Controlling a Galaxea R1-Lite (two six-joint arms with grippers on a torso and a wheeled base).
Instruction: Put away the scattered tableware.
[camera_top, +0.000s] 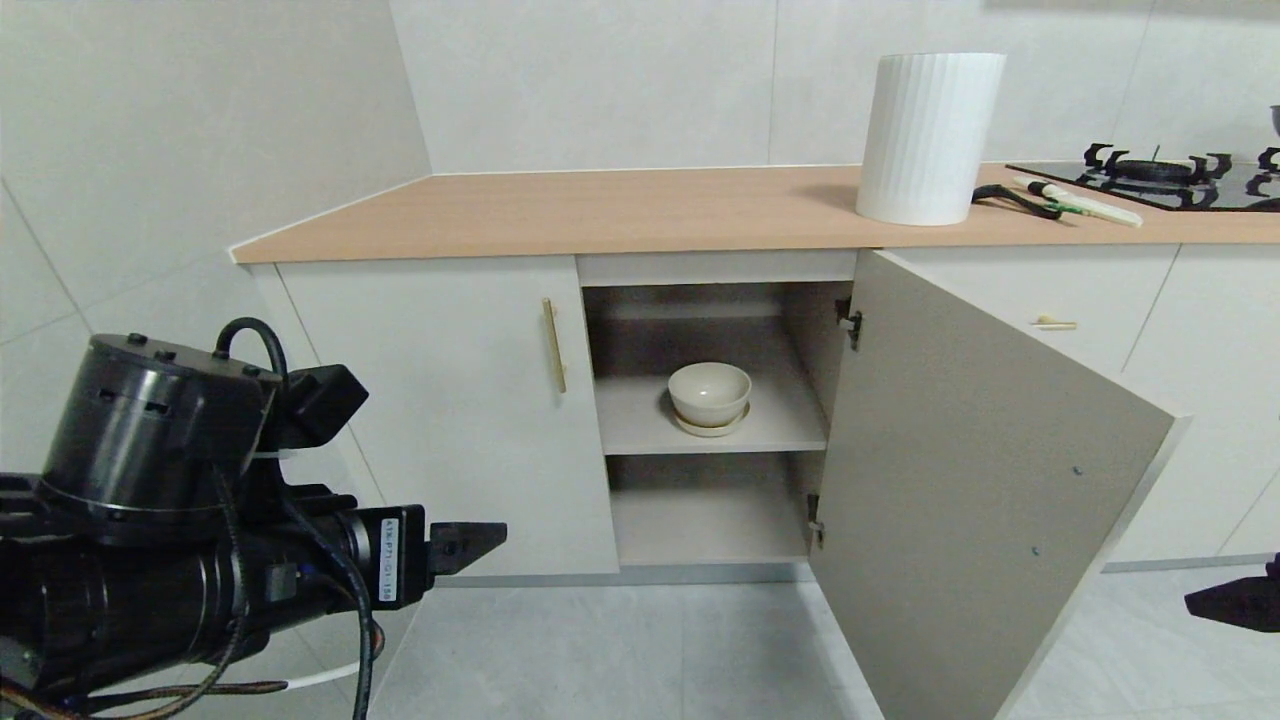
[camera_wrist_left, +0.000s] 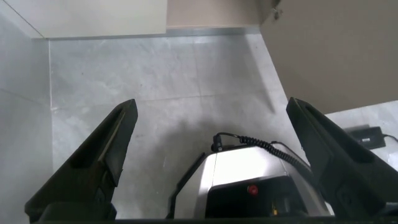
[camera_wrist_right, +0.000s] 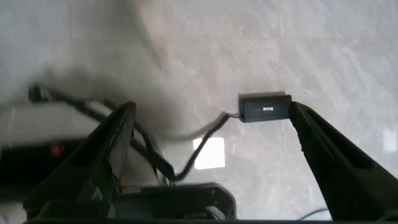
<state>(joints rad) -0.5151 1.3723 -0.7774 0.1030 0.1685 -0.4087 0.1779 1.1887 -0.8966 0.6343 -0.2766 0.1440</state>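
A beige bowl (camera_top: 709, 392) sits upright on a matching saucer (camera_top: 710, 427) on the middle shelf (camera_top: 775, 425) of the open cabinet. My left gripper (camera_top: 470, 546) hangs low at the left, well short of the cabinet and over the floor. In the left wrist view the left gripper (camera_wrist_left: 212, 109) is open with nothing between its fingers. My right gripper (camera_top: 1235, 603) is low at the far right, beyond the open door. The right gripper (camera_wrist_right: 211, 109) is also open and empty above the floor tiles.
The cabinet door (camera_top: 980, 480) swings out wide toward me on the right. On the wooden counter (camera_top: 600, 210) stand a white ribbed container (camera_top: 930, 135), a brush-like utensil (camera_top: 1075, 203) and a gas hob (camera_top: 1160, 180). A black power adapter (camera_wrist_right: 264, 107) lies on the floor.
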